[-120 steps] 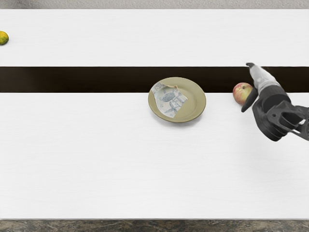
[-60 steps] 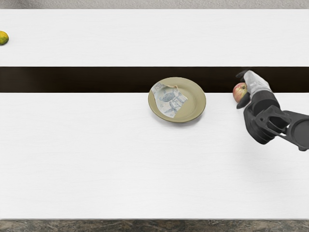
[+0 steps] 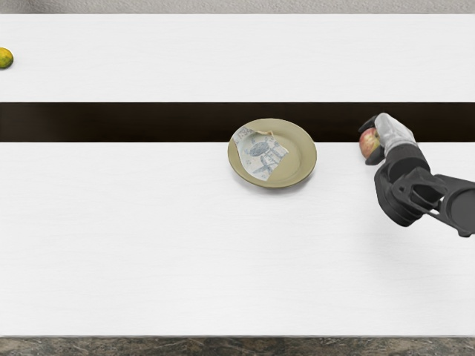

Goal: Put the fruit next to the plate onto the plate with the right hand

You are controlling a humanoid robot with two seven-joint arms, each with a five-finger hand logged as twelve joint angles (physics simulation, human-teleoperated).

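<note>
In the head view, the only one given, the right hand [image 3: 390,138] is reaching in from the right edge and is wrapping its fingers [image 3: 369,123] around the apple [image 3: 366,142], so I judge it is gripping the fruit, though only a small red and yellow part of the apple is showing past the hand. The apple is sitting on the white table [image 3: 223,245], right of the plate [image 3: 308,162] and apart from it, just at the border of the dark gap [image 3: 148,122] that is running across the table. The plate is carrying a crumpled paper [image 3: 258,152] on its left half. A small yellow-green fruit [image 3: 4,58] is lying far away at the left edge (it is not the one near the plate). The left arm is not showing. The danger, I think, is a shallow grasp: if the fingers are holding only the top, the apple could be slipping out during the lift and rolling into the gap. When released, it could also be settling unevenly on the paper and rolling off the rim.
</note>
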